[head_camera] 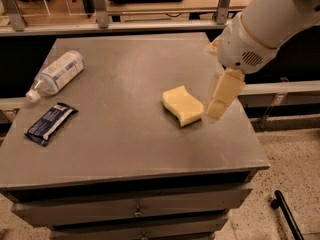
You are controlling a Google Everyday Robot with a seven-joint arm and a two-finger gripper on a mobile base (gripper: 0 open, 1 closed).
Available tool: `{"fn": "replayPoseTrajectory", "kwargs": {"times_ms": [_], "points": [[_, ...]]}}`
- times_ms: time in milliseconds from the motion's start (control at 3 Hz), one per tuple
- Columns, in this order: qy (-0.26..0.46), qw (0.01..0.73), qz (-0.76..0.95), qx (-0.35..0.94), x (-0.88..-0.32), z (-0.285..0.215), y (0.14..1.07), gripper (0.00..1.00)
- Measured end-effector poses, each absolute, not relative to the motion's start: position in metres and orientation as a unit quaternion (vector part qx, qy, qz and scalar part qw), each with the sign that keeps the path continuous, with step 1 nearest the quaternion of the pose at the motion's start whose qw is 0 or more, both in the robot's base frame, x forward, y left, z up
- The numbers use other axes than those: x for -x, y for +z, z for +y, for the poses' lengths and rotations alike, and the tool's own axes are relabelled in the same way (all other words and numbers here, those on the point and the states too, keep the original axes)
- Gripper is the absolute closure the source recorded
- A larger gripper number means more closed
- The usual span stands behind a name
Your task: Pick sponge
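The sponge (183, 105) is a pale yellow foam block with wavy sides, lying flat on the grey table top (125, 134), right of the middle. My gripper (214, 84) hangs from the white arm (265, 24) that comes in from the upper right. It is just right of the sponge and above the table. One pale yellow finger (223, 94) points down beside the sponge's right edge, apart from it. The other finger shows higher up. The gripper is open and holds nothing.
A clear plastic bottle (56, 74) lies on its side at the table's far left. A dark blue snack wrapper (50, 123) lies in front of it. Drawers (135, 209) sit under the table top. A railing and another table stand behind.
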State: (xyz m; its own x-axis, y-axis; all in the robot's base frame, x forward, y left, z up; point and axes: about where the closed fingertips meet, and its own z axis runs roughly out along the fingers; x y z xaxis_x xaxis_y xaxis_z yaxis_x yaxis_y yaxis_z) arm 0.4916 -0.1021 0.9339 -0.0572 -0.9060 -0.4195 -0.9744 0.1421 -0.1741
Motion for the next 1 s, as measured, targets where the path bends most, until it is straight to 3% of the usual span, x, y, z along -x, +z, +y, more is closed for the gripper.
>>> {"fn": "replayPoseTrajectory", "kwargs": {"times_ms": [333,1000], "points": [[0.100,0.229,0.717,0.651,-0.507,-0.070,0.914,0.00],[0.119,0.215,0.740,0.627,-0.518,-0.053,0.863,0.00]]}}
